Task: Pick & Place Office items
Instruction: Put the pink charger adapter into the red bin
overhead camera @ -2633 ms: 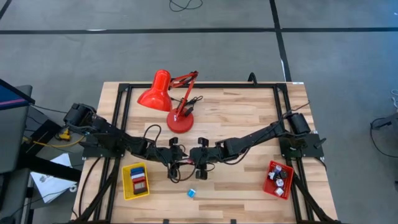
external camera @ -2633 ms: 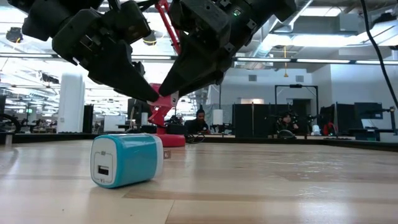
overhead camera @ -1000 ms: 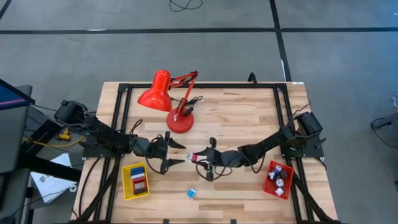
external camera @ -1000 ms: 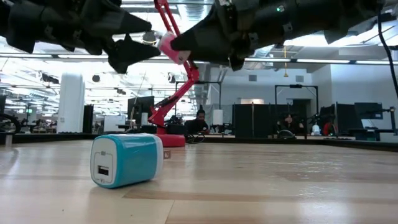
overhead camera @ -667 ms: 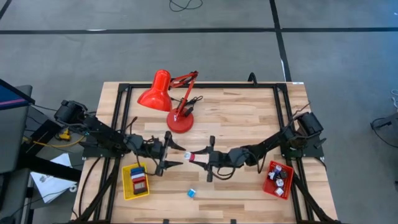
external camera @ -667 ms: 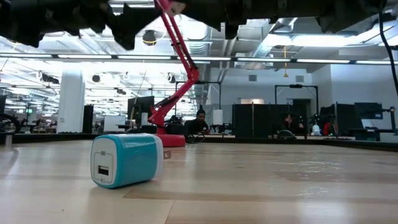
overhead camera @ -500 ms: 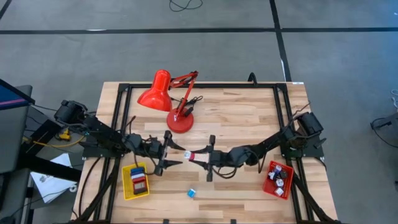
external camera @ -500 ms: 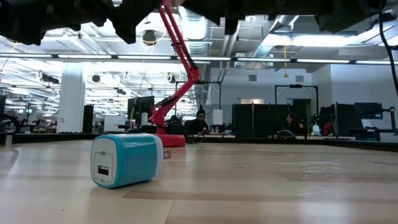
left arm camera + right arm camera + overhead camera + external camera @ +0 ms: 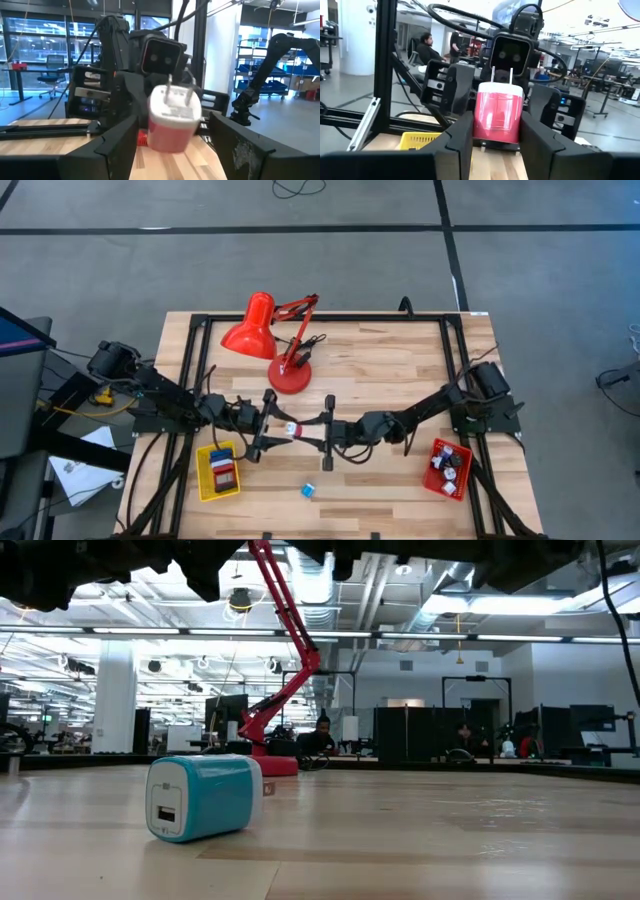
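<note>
The right gripper [image 9: 495, 131] is clamped on the red and white plug [image 9: 291, 428], held above mid-table at about six o'clock from the lamp [image 9: 270, 330], while the left gripper [image 9: 175, 131], jaws spread, straddles it without touching. It looks light, hard and slick, so I'd take the flat sides, not the prongs. No writing is readable; a blue plug [image 9: 203, 797] lies on the table [image 9: 400, 365].

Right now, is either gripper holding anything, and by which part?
The right gripper holds the pink charger by its sides, prongs outward. The left gripper, open, flanks it.
</note>
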You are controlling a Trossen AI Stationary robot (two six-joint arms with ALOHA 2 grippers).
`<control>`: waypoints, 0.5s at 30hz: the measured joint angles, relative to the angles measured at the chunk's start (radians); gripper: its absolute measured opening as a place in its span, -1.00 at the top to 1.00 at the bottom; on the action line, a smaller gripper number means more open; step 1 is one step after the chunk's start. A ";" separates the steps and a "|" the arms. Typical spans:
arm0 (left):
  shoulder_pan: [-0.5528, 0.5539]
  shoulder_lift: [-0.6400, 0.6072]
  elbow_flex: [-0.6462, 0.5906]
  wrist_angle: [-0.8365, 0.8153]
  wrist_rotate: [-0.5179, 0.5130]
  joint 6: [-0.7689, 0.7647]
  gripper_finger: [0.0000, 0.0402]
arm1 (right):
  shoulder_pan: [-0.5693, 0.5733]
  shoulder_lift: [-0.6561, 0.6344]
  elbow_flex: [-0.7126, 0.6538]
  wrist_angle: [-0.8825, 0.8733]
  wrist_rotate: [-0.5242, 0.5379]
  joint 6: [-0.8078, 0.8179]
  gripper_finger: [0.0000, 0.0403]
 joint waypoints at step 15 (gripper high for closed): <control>-0.001 0.000 0.000 0.006 -0.001 0.045 0.30 | -0.001 0.015 0.007 0.000 0.007 0.003 0.41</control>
